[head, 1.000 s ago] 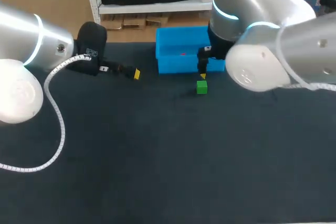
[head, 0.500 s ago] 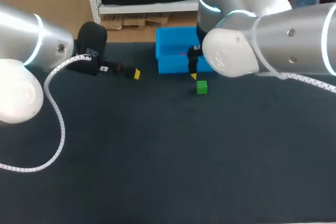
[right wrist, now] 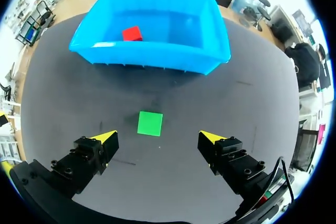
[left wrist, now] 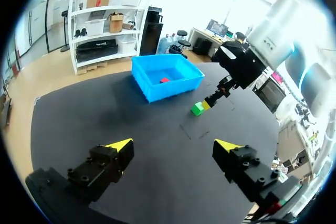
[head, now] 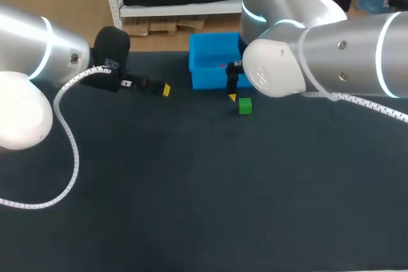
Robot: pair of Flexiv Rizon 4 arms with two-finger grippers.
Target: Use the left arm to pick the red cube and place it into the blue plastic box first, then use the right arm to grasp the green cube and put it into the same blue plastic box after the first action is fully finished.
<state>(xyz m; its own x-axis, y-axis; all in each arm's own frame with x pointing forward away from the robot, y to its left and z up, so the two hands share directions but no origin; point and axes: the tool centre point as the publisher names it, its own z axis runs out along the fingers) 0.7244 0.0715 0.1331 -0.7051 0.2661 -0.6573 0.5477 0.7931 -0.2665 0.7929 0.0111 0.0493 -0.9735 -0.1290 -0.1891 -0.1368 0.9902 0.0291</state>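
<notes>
The red cube (right wrist: 132, 33) lies inside the blue plastic box (right wrist: 152, 56), also seen as a red speck (head: 222, 65) in the box (head: 207, 74) at the table's far middle. The green cube (head: 245, 106) rests on the dark mat just in front of the box; in the right wrist view the green cube (right wrist: 149, 123) lies just ahead of my right gripper (right wrist: 157, 140), which hovers above it, open and empty. My left gripper (left wrist: 173, 148) stands open and empty off to the left (head: 162, 88), well short of the box (left wrist: 165, 80) and the green cube (left wrist: 197, 109).
The dark mat (head: 191, 189) covers the table. A white spiral cable (head: 67, 138) hangs from my left arm over the mat's left side. My right arm's bulky elbow (head: 274, 71) sits over the box's right part.
My right arm has swung leftward, its gripper sliding left and slightly lower beside the green cube. The left arm and both cubes have not moved.
</notes>
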